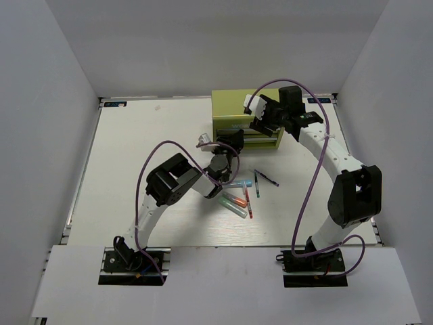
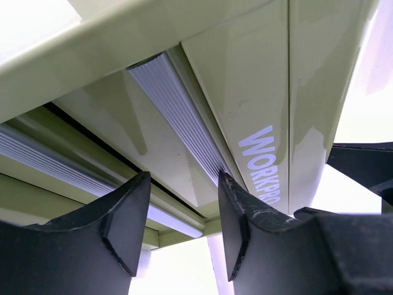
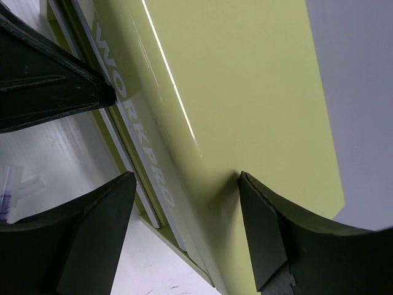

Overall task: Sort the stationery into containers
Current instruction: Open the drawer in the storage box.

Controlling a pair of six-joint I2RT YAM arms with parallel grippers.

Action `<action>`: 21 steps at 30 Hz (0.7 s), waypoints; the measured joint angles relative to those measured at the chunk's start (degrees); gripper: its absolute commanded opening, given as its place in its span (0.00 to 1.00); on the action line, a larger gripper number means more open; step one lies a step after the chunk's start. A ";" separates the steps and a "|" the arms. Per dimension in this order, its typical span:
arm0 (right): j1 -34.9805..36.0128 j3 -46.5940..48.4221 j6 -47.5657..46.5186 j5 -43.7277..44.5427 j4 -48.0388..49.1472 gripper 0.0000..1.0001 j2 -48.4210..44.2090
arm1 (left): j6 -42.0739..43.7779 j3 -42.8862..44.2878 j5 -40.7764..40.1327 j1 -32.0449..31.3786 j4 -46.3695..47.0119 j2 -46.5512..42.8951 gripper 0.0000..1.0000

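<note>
Bright even light, glare streak on chest (image 3: 233, 98), backgrounds blown white

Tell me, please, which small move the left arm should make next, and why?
Probably close the left jaws on the ribbed silver drawer handle of the yellow-green metal chest: they stand open with that handle in the gap between them, the drawer looks shut, and the pens and highlighters lie loose on the table.
</note>
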 measured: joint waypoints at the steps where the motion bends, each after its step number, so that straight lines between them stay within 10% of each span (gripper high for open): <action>1: 0.00 0.00 0.00 0.00 0.00 0.73 0.00 | -0.07 0.00 0.09 0.00 0.02 0.00 0.57; 21: -0.02 -0.07 0.00 0.00 0.11 0.73 0.00 | -0.24 -4.09 0.22 1.60 -0.63 -3.28 0.66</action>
